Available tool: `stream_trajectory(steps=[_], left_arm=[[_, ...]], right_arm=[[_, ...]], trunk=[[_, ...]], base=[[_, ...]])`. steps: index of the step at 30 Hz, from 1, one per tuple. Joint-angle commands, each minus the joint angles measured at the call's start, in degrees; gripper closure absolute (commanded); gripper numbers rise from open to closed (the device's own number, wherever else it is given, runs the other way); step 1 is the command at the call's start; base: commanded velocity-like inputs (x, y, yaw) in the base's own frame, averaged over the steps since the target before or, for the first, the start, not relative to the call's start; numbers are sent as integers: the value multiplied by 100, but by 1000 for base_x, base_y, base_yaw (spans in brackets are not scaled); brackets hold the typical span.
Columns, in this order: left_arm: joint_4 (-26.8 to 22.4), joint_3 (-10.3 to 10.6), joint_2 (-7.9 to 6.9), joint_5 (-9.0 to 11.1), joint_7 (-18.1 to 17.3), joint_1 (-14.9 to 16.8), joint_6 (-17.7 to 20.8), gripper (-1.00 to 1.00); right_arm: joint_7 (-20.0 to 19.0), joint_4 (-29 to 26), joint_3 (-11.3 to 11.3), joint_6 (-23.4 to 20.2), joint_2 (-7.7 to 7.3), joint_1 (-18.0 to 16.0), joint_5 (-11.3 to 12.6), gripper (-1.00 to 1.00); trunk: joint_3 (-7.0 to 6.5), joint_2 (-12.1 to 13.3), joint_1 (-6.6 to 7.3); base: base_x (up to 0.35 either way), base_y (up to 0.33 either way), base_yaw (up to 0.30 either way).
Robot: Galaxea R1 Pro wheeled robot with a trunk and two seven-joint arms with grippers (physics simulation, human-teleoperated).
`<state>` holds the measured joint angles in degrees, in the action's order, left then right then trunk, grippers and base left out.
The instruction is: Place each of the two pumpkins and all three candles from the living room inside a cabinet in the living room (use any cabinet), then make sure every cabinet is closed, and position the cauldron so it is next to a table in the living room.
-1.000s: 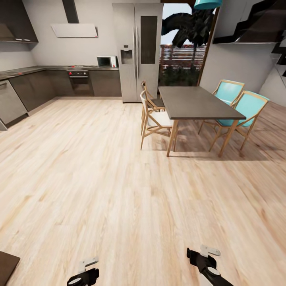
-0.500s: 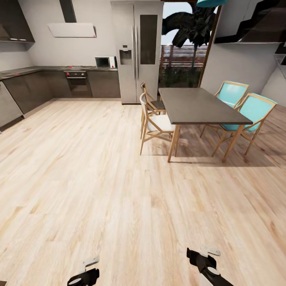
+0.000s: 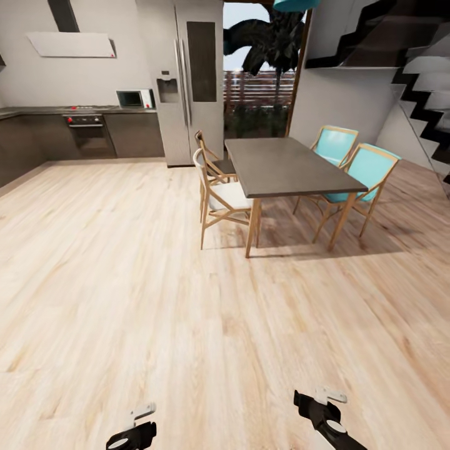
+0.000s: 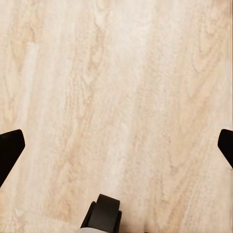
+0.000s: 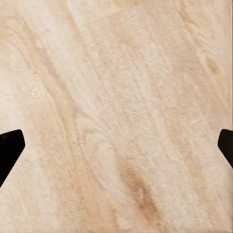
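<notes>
My left fingers point(image 4: 10, 150) and right fingers point(image 5: 9, 145) are spread wide, holding nothing, over pale wood floor point(image 3: 156, 300). Ahead stands a dark-topped dining table point(image 3: 284, 165) with chairs point(image 3: 222, 197).

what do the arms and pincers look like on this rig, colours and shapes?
Head view: the left pincer is glossy black with a pale grey bracket-like piece on top. The right pincer is also black with a pale grey top piece, and a white round patch sits on its wrist. In the wrist views the fingertips are plain black wedges. No cables visible.
</notes>
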<state>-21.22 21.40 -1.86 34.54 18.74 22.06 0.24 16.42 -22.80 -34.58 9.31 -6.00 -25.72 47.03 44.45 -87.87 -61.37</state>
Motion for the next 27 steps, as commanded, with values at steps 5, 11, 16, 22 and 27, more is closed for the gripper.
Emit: stream_trajectory(steps=[5,11,16,22,27], left_arm=[[-12,51,-7,51,42,0,3,-100],[-6,57,-7,53,42,0,3,-100],[-6,57,-7,53,42,0,3,-100],[-6,54,-7,53,42,0,3,-100],[-5,51,-7,53,42,0,3,-100]], right_arm=[[28,-5,-49,27,-5,-6,61,-100],[28,-5,-49,27,-3,-5,61,-100],[28,-5,-49,27,-2,-6,61,-100],[28,-5,-49,27,0,-6,61,-100],[28,-5,-49,27,2,-8,61,-100]], trunk=[[4,-2,0],[4,-2,0],[4,-2,0],[4,-2,0],[4,-2,0]], base=[[1,0,-277],[0,0,-277],[0,0,-277],[0,0,-277],[0,0,-277]])
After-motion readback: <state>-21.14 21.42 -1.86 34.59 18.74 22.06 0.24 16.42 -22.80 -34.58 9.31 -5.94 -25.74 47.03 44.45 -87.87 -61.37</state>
